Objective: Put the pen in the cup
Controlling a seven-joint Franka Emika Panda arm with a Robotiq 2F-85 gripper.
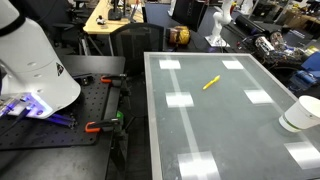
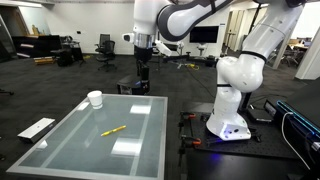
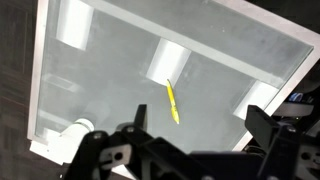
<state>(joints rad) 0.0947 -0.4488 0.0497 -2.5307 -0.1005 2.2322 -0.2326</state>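
Observation:
The yellow pen (image 1: 211,83) lies flat near the middle of the glass table; it also shows in an exterior view (image 2: 113,130) and in the wrist view (image 3: 172,102). The white cup (image 1: 302,113) stands upright near a table edge, apart from the pen, and shows in an exterior view (image 2: 95,99). In the wrist view the cup (image 3: 72,133) is partly hidden behind the gripper body. My gripper (image 2: 144,78) hangs high above the table's far end, pointing down. In the wrist view its jaws (image 3: 198,130) are spread wide and empty, with the pen far below between them.
The glass-topped table (image 1: 200,140) has a pale frame and bright ceiling-light reflections. The robot base (image 2: 232,100) stands on a black bench beside it, with clamps (image 1: 100,126) on that bench. A flat white object (image 2: 36,127) lies on the floor by the table.

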